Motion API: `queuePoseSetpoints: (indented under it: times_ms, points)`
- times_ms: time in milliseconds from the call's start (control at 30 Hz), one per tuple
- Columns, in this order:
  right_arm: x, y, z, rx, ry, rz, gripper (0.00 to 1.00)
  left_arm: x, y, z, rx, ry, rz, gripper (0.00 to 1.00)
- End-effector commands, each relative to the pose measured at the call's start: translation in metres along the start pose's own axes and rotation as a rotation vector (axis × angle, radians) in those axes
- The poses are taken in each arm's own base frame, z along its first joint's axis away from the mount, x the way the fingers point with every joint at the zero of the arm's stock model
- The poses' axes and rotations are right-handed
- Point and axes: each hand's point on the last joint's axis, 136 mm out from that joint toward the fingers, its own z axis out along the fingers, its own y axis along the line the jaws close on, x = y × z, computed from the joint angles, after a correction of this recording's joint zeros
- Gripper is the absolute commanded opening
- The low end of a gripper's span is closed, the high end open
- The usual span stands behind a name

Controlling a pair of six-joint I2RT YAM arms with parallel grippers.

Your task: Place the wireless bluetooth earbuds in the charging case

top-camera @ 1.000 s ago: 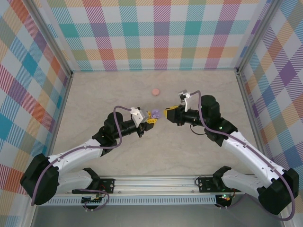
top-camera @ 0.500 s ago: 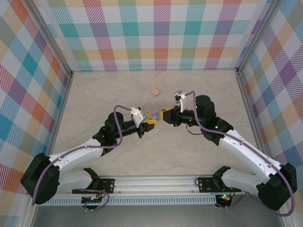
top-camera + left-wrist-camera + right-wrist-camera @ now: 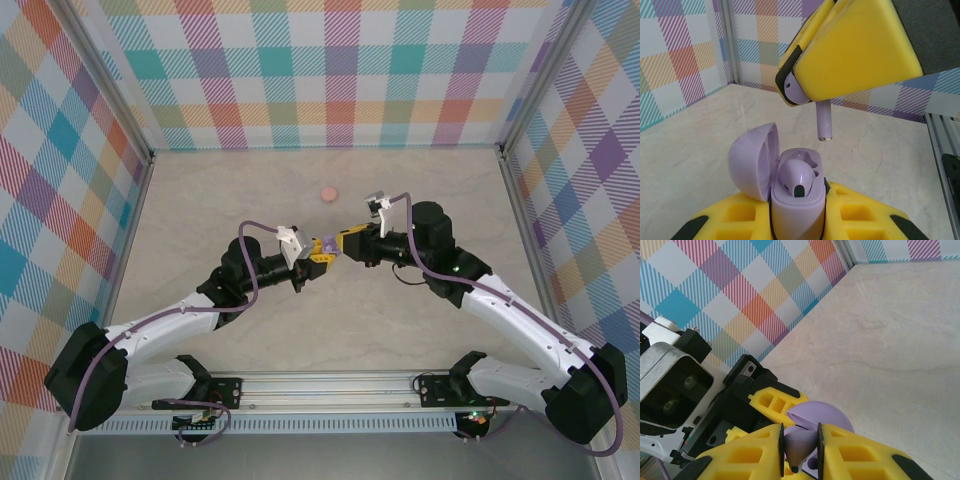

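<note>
Insertion not yet completed.
Left hand (image 3: 318, 256) grips open charging case (image 3: 795, 212) holding seated earbud (image 3: 797, 177); right hand (image 3: 800, 445) pinches second earbud (image 3: 824, 120) just above.

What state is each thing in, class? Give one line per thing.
charging case: lid open, upright.
seated earbud: resting in its slot.
second earbud: above the case, stem down, not inserted.
left gripper: shut on the case.
right gripper: shut on the second earbud.
pink disc: lying on the table, apart from both grippers.
</note>
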Motion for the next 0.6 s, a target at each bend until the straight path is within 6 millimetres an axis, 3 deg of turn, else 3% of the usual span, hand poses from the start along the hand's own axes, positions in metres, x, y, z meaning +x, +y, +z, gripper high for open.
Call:
queuePoseSetpoints:
  times_ms: [0, 567]
  points:
    - [-0.0192, 0.0109, -0.0002, -0.022, -0.049, -0.043, 0.25, -0.0291, -0.0088, 0.0042, 0.042, -0.082, 0.015, 0.21]
    - [-0.0134, 0.0060, 0.0034, -0.004, -0.026, -0.045, 0.25, -0.0320, -0.0076, 0.0042, 0.038, -0.089, 0.001, 0.21]
